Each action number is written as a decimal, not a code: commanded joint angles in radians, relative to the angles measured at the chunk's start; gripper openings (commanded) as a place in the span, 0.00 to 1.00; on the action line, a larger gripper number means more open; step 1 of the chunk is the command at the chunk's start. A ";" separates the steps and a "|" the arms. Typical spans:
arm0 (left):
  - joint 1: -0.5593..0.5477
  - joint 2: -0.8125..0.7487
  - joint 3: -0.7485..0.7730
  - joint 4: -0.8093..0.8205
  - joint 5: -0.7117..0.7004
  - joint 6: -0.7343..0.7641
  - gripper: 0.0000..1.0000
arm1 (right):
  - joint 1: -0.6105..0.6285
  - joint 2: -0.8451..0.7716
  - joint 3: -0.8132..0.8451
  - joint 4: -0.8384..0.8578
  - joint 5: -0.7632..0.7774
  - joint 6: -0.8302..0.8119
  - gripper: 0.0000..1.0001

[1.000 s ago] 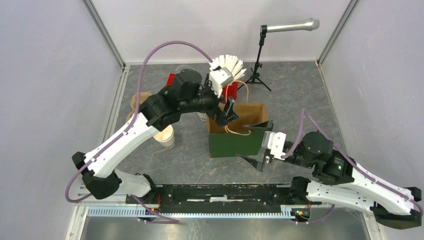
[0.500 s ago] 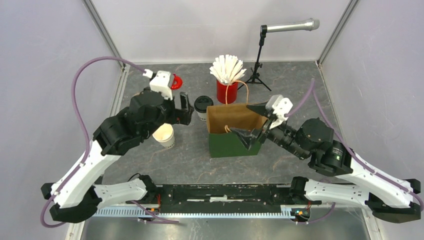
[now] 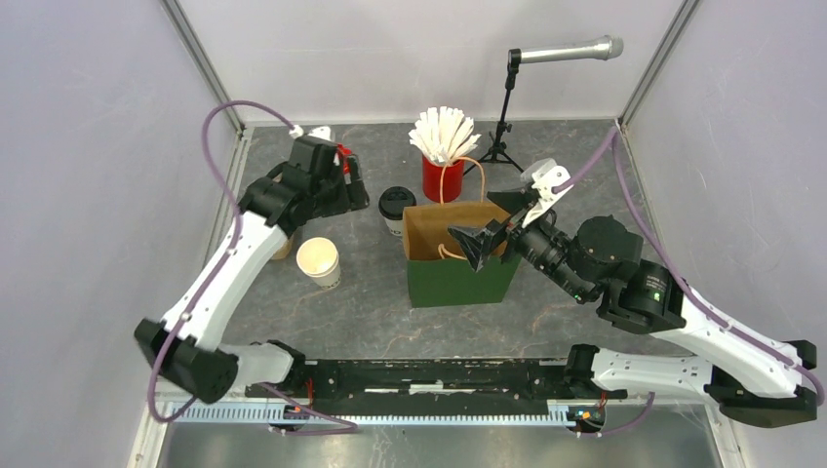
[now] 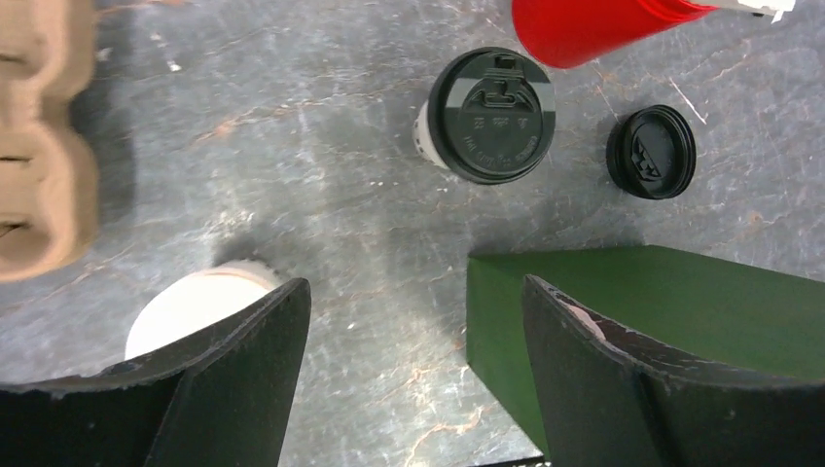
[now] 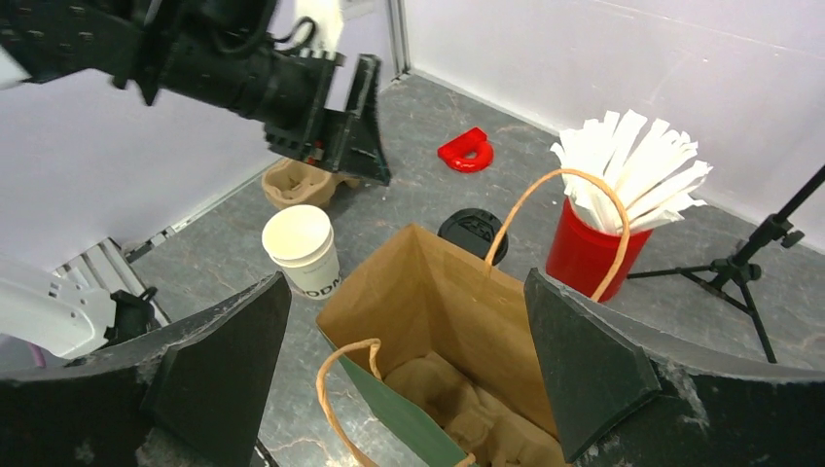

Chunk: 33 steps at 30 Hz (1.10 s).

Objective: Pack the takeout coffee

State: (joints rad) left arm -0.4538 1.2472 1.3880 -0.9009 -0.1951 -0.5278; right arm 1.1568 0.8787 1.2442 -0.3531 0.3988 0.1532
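Now that the left claw (image 4: 411, 302) has pulled back from the mouth of the paper bag (image 3: 453, 281) to the far-left part of the bench (image 3: 585, 161), I see it hanging above the cups with its fingers spread wide and nothing between them. The right claw (image 5: 404, 282) has meanwhile swung up from the bag's near right corner and hovers over the open top, equally wide and equally empty.

Neither cup has shifted. The lidded cup (image 4: 491, 115) stands on the bench just beside the bag's far-left corner, near the red cup of sticks (image 4: 603, 24). The open cup (image 5: 302, 248) stands to the left of the bag, near the pulp carrier (image 5: 302, 183), its cream inside showing. Its black lid (image 4: 651, 152) lies flat on the bench between the red cup and the bag, just beside the lidded cup.

In the right wrist view a brown moulded piece (image 5: 467, 413) lies at the bottom of the bag. It looks like a second carrier, though I cannot be sure.

I read the change as a swap of roles: the right arm placed to steady the bag, the left freed to fetch. Nothing of the coffee is packed yet, so my next concern is the loose lid, which should go onto the open cup before either cup goes in.
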 commanded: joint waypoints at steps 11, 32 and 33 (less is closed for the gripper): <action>0.009 0.365 0.121 0.169 0.137 0.081 0.94 | 0.005 -0.084 0.006 -0.176 0.204 0.091 0.98; 0.045 0.542 0.162 0.243 0.224 0.197 0.57 | 0.004 -0.148 -0.026 -0.230 0.238 0.174 0.98; 0.045 0.543 0.156 0.248 0.235 0.203 0.57 | 0.004 -0.150 -0.030 -0.228 0.239 0.173 0.98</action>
State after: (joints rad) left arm -0.4145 1.7874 1.5375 -0.7177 -0.0143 -0.4023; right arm 1.1568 0.7383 1.2236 -0.5854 0.6109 0.3103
